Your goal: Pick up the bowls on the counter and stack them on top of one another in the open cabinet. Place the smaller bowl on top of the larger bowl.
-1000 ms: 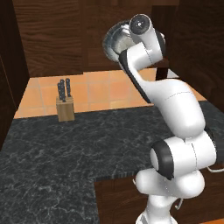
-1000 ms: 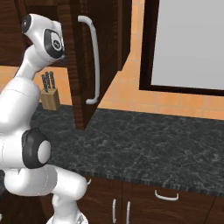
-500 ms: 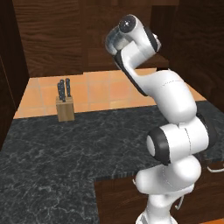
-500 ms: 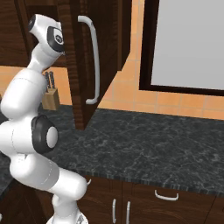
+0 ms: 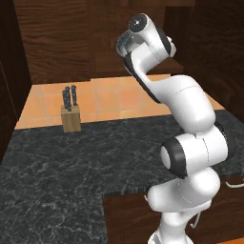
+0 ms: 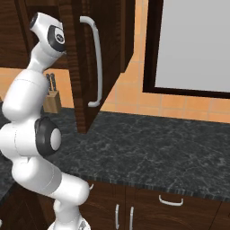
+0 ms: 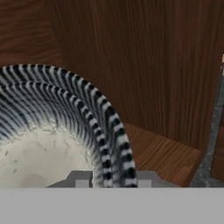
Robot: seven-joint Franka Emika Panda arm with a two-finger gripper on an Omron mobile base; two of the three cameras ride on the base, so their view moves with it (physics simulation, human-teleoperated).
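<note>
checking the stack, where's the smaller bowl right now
In the hand view the smaller bowl sits at lower left, nested inside the larger bowl, inside the open cabinet, with the gripper astride their rims.

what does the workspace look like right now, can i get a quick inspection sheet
surface: black-grey marbled counter, bare stone where it shows.
job's things: two ribbed bowls nested in the hand view, smaller bowl inside the larger bowl's rim, over the wooden shelf of the open cabinet.
clutter: knife block at the back of the counter by the orange tiled wall.
grippers: gripper up at the cabinet, fingers straddling the rims of both bowls; which rim they pinch cannot be told.
cables: nothing seen.
surroundings: cabinet door swung open with a white handle; dark-framed pale panel to its right; drawers below the counter.
</note>
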